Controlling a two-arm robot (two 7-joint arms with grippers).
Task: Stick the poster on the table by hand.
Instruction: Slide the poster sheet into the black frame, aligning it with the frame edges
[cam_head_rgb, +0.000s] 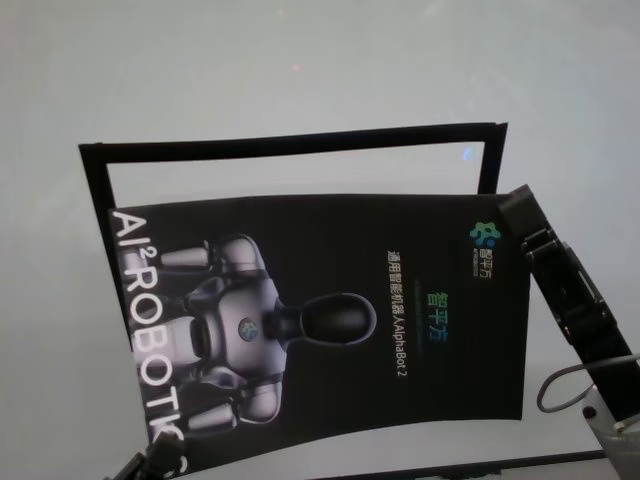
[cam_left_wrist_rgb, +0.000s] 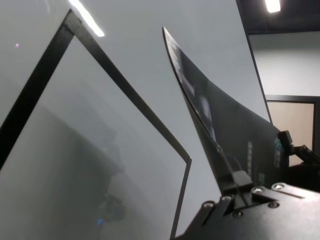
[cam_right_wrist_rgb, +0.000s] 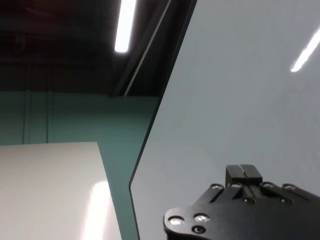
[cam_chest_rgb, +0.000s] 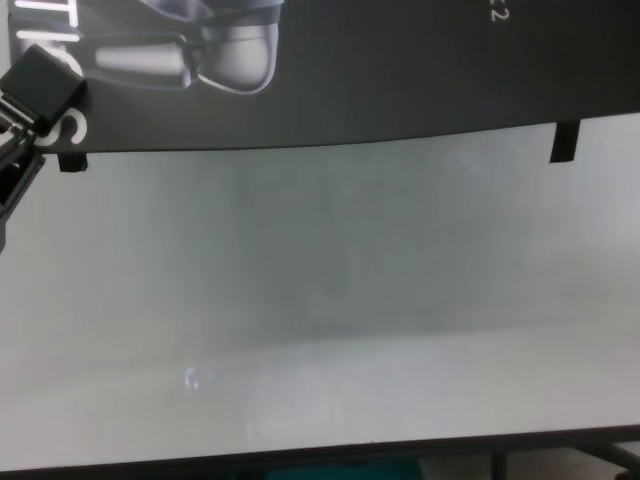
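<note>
Both grippers, left and right, pinch the glossy black rectangular poster at its near-left and far-right corners above the white glossy table. Uneven lowering could misalign it against the black outline frame.

Black tape outline: thin rectangular frame marked flat on the white surface, far edge and both side edges visible, one corner seen close in the left wrist view. Ceiling strip light: lit, overhead. Teal wall: behind. Pale door panel: dark-framed, in the background.
</note>
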